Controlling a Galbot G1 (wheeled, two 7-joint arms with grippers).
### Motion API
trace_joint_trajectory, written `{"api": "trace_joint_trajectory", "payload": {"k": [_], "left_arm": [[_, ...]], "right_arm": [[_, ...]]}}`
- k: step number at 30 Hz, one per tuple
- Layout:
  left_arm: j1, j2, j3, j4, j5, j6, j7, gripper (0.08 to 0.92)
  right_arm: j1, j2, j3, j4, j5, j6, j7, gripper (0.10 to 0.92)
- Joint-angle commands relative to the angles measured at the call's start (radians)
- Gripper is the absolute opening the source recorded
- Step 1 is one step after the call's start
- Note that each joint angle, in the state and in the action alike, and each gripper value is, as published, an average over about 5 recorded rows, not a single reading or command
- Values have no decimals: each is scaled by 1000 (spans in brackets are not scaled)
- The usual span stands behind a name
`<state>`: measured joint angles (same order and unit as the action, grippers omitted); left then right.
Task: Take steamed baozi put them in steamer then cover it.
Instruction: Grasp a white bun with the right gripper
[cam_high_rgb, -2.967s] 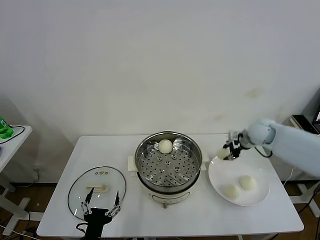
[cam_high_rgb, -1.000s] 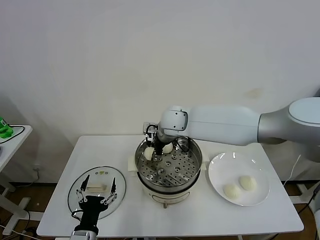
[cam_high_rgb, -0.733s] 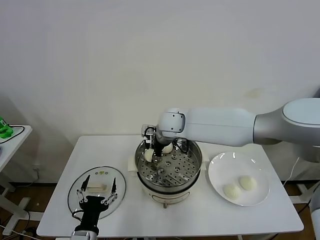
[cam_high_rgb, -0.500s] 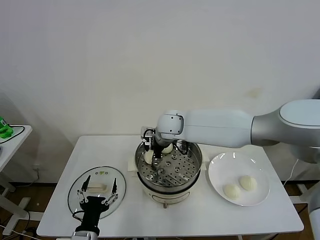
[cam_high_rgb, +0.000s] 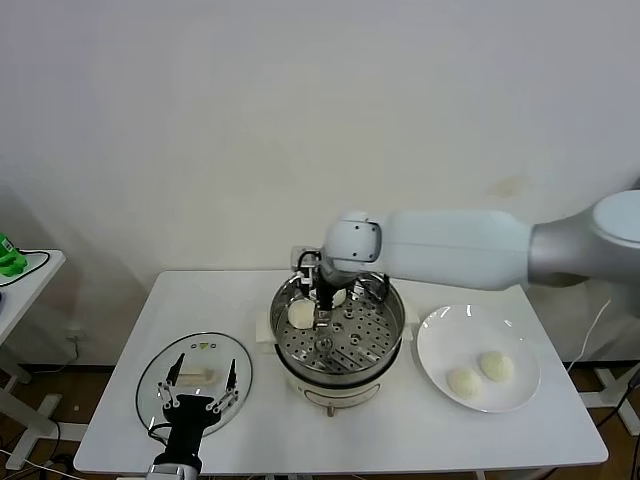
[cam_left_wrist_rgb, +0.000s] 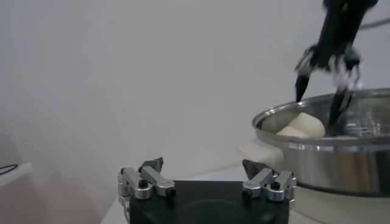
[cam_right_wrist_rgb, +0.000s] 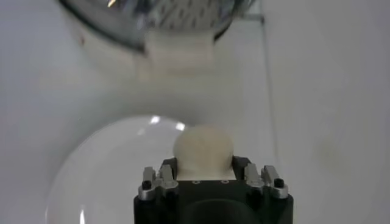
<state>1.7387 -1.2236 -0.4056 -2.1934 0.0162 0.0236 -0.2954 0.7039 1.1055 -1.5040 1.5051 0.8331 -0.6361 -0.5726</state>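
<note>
Release is the step in hand: the right gripper (cam_high_rgb: 322, 303) hangs over the steamer (cam_high_rgb: 338, 322) with jaws spread, empty, a baozi (cam_high_rgb: 301, 315) lying just beside them on the perforated floor. Best to lift straight up, clear of that bun and the second bun (cam_high_rgb: 337, 296). Two more wait on the plate (cam_high_rgb: 520, 385). The left gripper (cam_high_rgb: 203, 403) hovers open above the glass lid (cam_high_rgb: 160, 372).

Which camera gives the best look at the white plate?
The head view: the plate shows whole, right of the steamer, with two buns on it. The right wrist view shows only part of it.
</note>
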Motion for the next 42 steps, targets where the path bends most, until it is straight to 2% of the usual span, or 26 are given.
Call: {"api": "trace_joint_trajectory", "payload": {"k": [1, 9, 18, 27, 36, 42], "left_arm": [[1, 10, 6, 8, 0, 0, 0, 823], [1, 31, 36, 23, 3, -1, 0, 823], [9, 54, 28, 11, -1, 0, -1, 823], [28, 45, 14, -2, 2, -1, -1, 823], [50, 33, -15, -17, 5, 1, -1, 823], [65, 29, -42, -20, 5, 2, 0, 823]], "right_arm": [[188, -330, -46, 162, -153, 63, -110, 823], [220, -653, -106, 191, -442, 295, -346, 823], [127, -785, -155, 213, -735, 459, -491, 823], [-172, -793, 45, 185, -812, 475, -470, 823], [-518, -711, 332, 87, -873, 491, -438, 823], [-609, -655, 401, 20, -879, 489, -428, 823]]}}
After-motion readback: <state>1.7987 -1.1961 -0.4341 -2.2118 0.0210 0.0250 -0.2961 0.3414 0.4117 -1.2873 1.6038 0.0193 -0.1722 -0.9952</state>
